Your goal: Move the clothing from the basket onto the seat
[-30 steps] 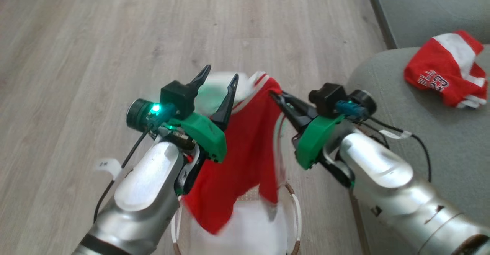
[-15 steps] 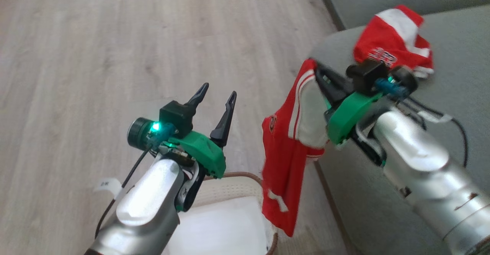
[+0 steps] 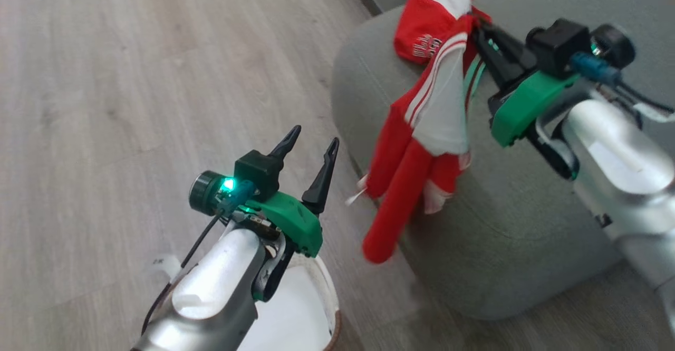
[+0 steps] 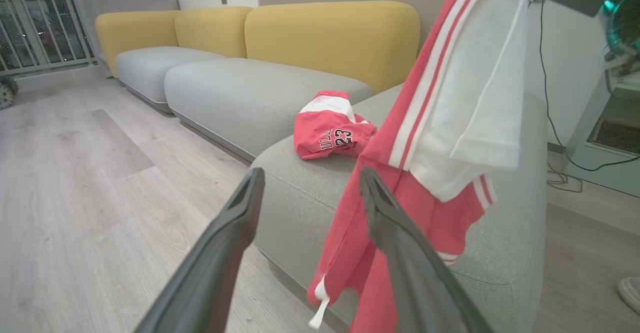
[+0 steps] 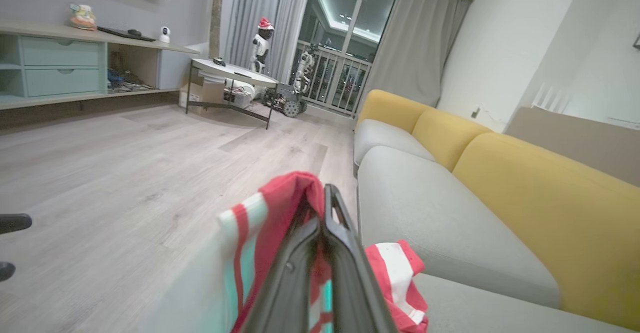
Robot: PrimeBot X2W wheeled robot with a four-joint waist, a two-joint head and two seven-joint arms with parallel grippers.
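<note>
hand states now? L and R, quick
left hand: open, empty.
right hand: closed on the red garment, which hangs over the edge of the seat.

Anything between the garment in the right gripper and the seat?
Nothing visible blocks it. The held garment hangs from the right gripper at the edge of the seat; the other red garment lies on it just beyond.

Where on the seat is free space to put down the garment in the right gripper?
Free: the near part of the seat, right of the hanging garment. Crowded: the far corner, where the "23" garment lies.
</note>
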